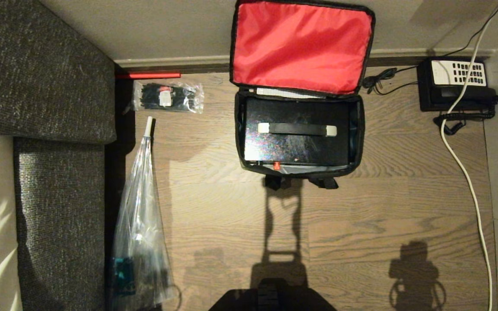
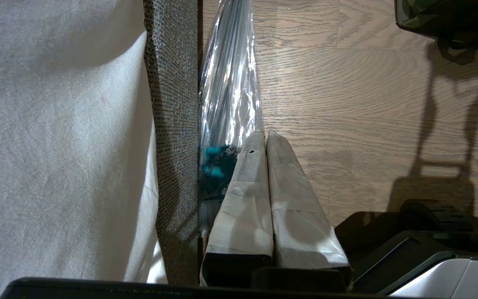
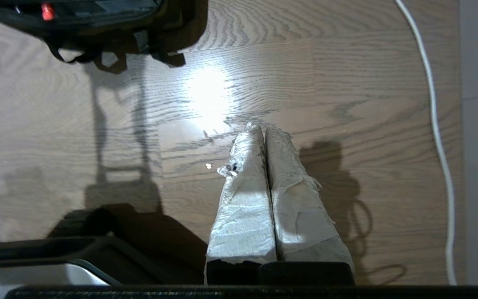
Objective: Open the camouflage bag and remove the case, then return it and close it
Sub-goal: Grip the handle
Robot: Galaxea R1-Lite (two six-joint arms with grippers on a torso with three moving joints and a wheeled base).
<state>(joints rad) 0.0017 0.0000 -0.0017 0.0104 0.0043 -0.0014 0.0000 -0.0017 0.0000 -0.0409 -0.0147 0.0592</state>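
The camouflage bag (image 1: 359,129) stands open on the wooden floor at the back, its red-lined lid (image 1: 301,45) leaning against the wall. Inside it lies the flat black case (image 1: 296,149), with a black handle with pale ends on top and a small red spot (image 1: 276,165) at its near edge. Neither arm shows in the head view. My left gripper (image 2: 265,133) hangs shut and empty over the floor beside the sofa. My right gripper (image 3: 264,128) is also shut and empty over bare floor, well short of the bag's near edge (image 3: 98,20).
A dark grey sofa (image 1: 37,86) fills the left side. A long clear plastic umbrella (image 1: 138,224) lies along it, and a clear packet of black items (image 1: 169,96) sits near the wall. A black telephone (image 1: 454,84) and a white cable (image 1: 469,181) are on the right.
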